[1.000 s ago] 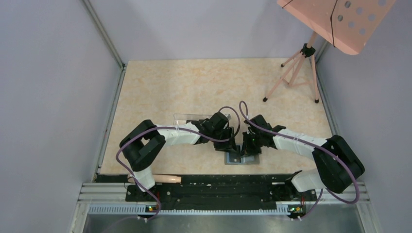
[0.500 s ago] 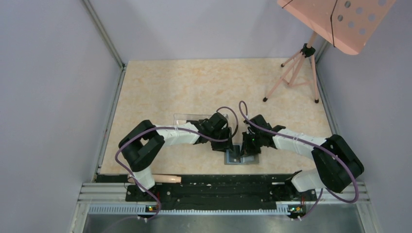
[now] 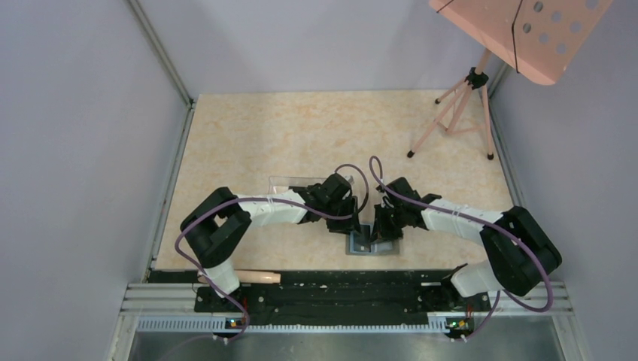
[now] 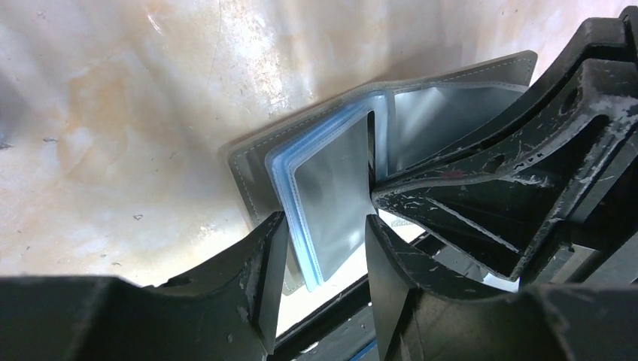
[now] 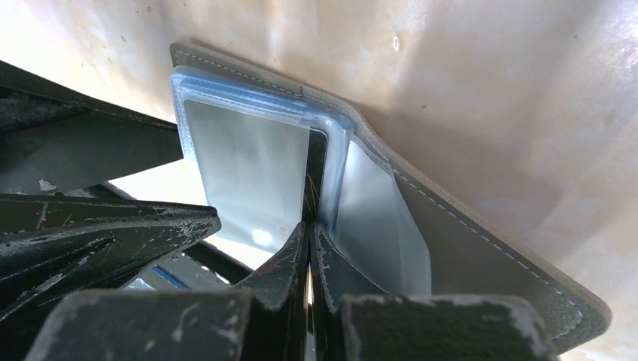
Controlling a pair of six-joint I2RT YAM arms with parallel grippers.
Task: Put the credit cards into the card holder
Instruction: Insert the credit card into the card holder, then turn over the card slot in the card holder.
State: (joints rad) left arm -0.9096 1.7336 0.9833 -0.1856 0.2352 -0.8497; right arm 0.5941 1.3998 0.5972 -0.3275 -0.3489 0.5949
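"One card holder (image 5: 481,256) lies open on the table (image 3: 301,135) in front of us, near the front edge and between our two arms. Where do we see the card?"

"We see a black credit card (image 5: 314,173) almost edge-on. It shows as a dark strip standing in the fold between the clear sleeves (image 4: 331,203). Those sleeves are blue-edged and fan up from the gray cover."

"And our right gripper (image 5: 309,226)?"

"Its fingers are pressed together with the tips at the card's near end, pinching it as far as we can make out. Our left gripper (image 4: 323,222) has its fingers apart, one on each side of the front sleeve and close against its edges. Whether they squeeze it, we cannot tell."

"What do we have further out?"

"From above, a clear plastic box (image 3: 290,182) sits just behind our left wrist, apart from the holder. A wooden stick (image 3: 252,277) lies along the black rail (image 3: 331,289) at the near edge, on the left. Well apart, toward the far right corner, a pink tripod (image 3: 451,113) stands on the table under a peach board (image 3: 527,34) with holes."
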